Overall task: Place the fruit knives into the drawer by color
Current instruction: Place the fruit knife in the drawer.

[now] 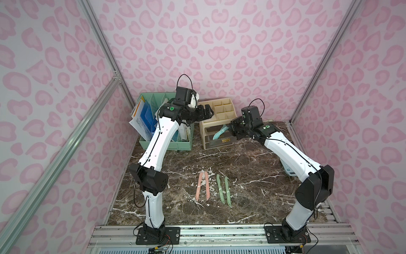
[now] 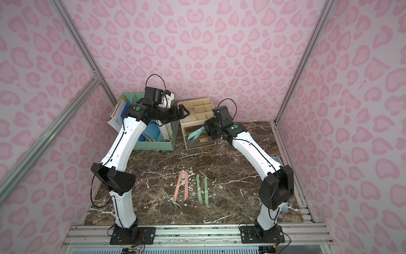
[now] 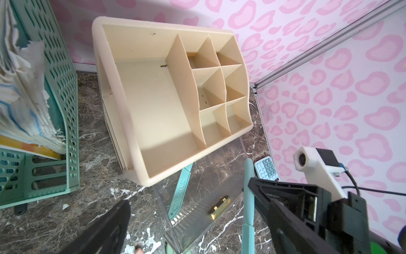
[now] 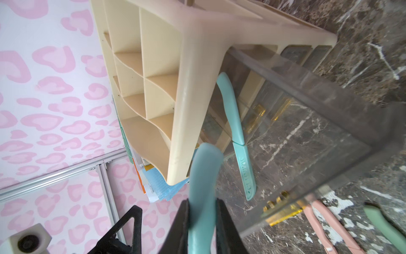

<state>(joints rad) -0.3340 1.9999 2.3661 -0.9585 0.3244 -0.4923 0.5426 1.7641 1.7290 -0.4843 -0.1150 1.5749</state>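
At drawer (image 1: 219, 144), teal knife (image 4: 204, 167) in R pincer (image 4: 203, 216)

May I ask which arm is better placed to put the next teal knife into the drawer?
Right. The right gripper is shut on one teal knife at the open drawer, where the other teal knife lies; the left gripper hangs open above the organizer.

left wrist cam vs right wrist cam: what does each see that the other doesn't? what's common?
Left wrist only: white-and-teal calculator and the right arm's white wrist camera.

Right wrist only, in plain view: two pink plastic knives and a mint green knife on the marble table.

Both: beige plastic organizer, its open clear drawer, one teal plastic knife lying in it, and a second teal knife clamped in the right gripper.
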